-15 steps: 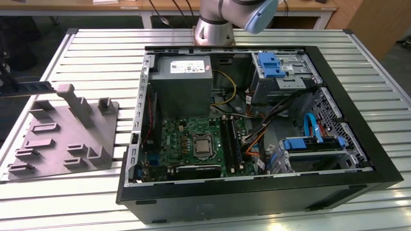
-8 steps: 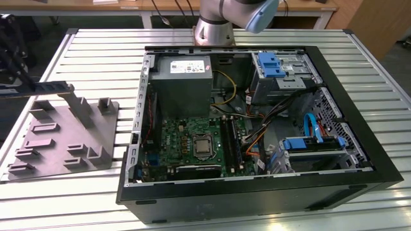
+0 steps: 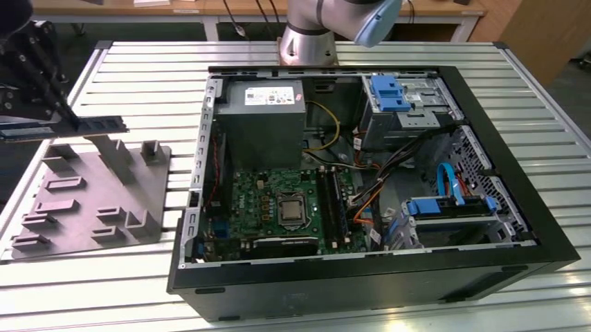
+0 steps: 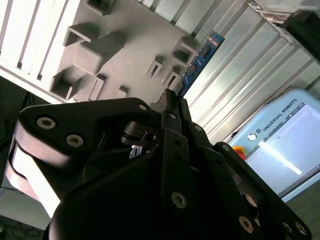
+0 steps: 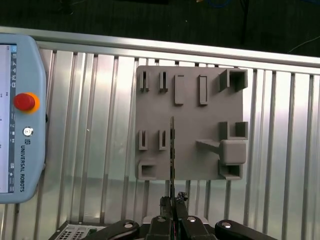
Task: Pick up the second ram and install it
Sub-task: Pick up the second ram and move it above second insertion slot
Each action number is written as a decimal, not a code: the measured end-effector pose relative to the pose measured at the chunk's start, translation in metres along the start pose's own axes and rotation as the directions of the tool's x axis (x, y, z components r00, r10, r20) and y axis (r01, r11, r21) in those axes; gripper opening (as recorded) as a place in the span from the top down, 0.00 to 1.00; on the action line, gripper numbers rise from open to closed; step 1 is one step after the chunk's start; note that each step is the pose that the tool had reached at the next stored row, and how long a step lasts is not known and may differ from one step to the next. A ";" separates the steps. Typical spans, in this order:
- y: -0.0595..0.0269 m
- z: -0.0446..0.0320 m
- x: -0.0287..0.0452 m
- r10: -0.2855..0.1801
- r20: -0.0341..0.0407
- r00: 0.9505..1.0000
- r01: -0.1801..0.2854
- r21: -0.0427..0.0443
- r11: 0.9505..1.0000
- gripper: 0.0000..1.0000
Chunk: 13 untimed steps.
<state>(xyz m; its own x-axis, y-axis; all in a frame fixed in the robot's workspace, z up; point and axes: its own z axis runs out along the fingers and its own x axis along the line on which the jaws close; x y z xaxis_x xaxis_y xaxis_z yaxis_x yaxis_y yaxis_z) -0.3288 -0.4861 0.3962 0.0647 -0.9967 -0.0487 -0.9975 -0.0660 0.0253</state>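
Your black multi-link gripper (image 3: 70, 122) is up at the exterior view's far left, and its jaws are clenched on the second ram (image 3: 104, 125), the long, thin, dark greenish memory stick with a row of small dark chips. You've got it lying level, long edge down, with one end poking out past the fingers toward the exterior view's right.

In the first wrist view you see the stick (image 5: 172, 145) edge-on, a thin dark line running straight out from the gripper (image 5: 173, 202), the two fingers pressed to either side of it. In the second wrist view the board (image 4: 200, 60) runs away from the fingertips (image 4: 172, 102), bluish face and chips showing.

Below it is the grey moulded fixture tray (image 3: 65, 207) with its raised posts and pockets, sitting on the silver slatted aluminium table (image 3: 138, 69). The stick hangs over the tray's far part, above a tall slanted post (image 3: 113, 153), and the first wrist view puts it across the tray (image 5: 200, 120) near its middle.

To the exterior view's right lies the open black computer case (image 3: 369, 283), with the green motherboard (image 3: 263, 200) inside and its long black slots (image 3: 330, 200) beside the processor. The ram is well apart from those slots, outside the case.

A pale blue handheld control pendant (image 5: 25, 165) with a red button (image 5: 24, 101) lies on the table beside the tray, and it shows in the second wrist view too (image 4: 280, 135).
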 end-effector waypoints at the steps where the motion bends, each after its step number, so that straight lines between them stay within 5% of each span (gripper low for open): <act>1: -0.0032 -0.0001 0.0002 0.000 0.000 1.000 0.000 0.000 1.000 0.86; 13: -0.0390 -0.0010 0.0025 0.000 0.000 1.000 0.000 0.000 1.000 0.86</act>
<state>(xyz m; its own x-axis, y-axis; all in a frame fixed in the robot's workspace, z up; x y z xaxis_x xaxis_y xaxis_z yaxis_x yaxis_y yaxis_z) -0.2897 -0.4861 0.3961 0.0648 -0.9967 -0.0487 -0.9975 -0.0661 0.0258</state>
